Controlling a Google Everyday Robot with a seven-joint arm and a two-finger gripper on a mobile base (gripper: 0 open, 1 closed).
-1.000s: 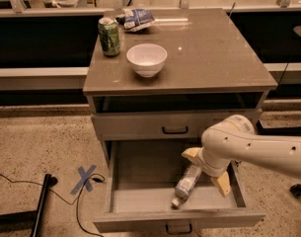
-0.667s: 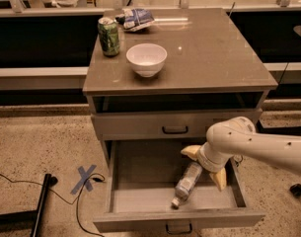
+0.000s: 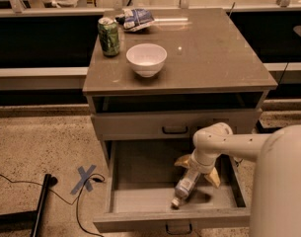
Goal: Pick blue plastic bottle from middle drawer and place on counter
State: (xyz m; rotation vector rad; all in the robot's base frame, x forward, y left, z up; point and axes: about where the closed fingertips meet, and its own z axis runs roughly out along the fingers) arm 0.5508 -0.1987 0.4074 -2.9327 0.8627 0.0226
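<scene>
Firstly, in the camera view, the middle drawer [image 3: 140, 181] is pulled out wide from the cabinet, and its flat grey floor is visible. The blue plastic bottle [image 3: 184, 187] lies on its side on this floor, in the right half of the drawer. Its white cap points to the front wall and its other end points back toward the cabinet. The hand [image 3: 197, 173] is down inside the drawer, over the rear end of the bottle. Its two yellowish fingers [image 3: 182, 161] are spread wide, one on each side of the bottle, and they do not close on it. The white arm [image 3: 229, 144] comes in from the right edge and bends down into the drawer. Above the open drawer, the upper drawer front [image 3: 140, 125] with a black handle is closed, and above that is a dark open slot. The glossy desk [image 3: 214, 58] on top carries three things in its left part. A white bowl [image 3: 146, 59] stands near the front edge, a green soda can [image 3: 109, 36] stands upright just behind and left of the bowl, and a crumpled blue-white snack bag [image 3: 136, 19] lies at the back edge. On the speckled floor to the left of the cabinet there is a blue tape cross [image 3: 86, 177], and a thin black cable [image 3: 77, 206] runs beside it.
</scene>
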